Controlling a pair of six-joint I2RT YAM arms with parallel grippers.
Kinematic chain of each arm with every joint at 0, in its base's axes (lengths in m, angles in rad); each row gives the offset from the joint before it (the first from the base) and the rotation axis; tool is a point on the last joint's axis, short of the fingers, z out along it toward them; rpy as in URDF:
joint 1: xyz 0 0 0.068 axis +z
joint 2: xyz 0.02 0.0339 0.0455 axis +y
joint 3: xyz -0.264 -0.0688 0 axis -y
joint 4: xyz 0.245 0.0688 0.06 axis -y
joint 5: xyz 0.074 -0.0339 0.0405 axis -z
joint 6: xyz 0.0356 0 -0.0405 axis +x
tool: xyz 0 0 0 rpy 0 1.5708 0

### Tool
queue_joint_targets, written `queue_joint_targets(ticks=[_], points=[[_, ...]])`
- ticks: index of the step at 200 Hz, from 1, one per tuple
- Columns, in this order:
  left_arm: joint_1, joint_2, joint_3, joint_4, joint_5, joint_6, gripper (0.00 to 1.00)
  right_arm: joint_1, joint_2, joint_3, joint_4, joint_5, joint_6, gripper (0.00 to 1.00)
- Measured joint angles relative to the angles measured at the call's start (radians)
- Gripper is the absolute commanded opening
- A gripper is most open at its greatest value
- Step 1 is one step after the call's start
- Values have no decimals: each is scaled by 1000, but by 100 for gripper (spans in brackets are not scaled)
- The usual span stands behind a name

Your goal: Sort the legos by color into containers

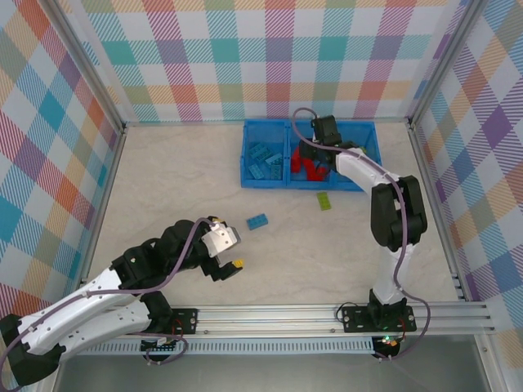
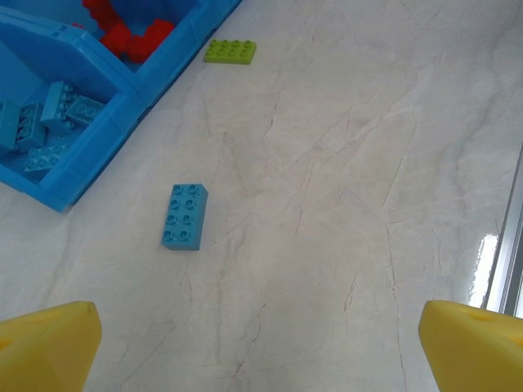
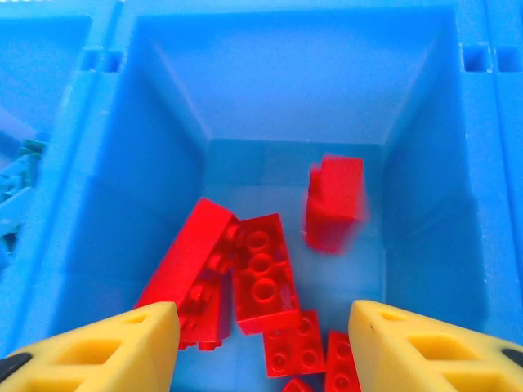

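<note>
My right hand (image 3: 263,327), open and empty, hangs above the red bin (image 3: 286,90), a brick (image 3: 335,204) seemingly falling. Next my wide-open, empty left hand (image 2: 260,335) should fetch the blue brick (image 2: 185,216).

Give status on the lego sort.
Done: blue plastic bricks in the left compartment of the blue tray, red bricks in the middle one. In hand: right gripper open above them, one blurred red brick beneath. Remaining: a loose blue brick and a lime-green brick on the table; left gripper open, empty.
</note>
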Motion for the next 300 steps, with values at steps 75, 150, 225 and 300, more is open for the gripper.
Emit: queue_joint_targets(ticks=[75, 150, 225, 300], points=[[2, 99, 79, -35, -48, -160, 100, 31, -652, -499, 34, -396, 139, 58], [34, 539, 254, 26, -182, -414, 100, 317, -1091, -708, -295, -549, 184, 68], [187, 976, 414, 79, -83, -290, 100, 475, -1063, -758, -400, -533, 225, 69], [228, 1175, 504, 71, 29, -216, 51, 478, -1061, -760, -404, -492, 244, 70]])
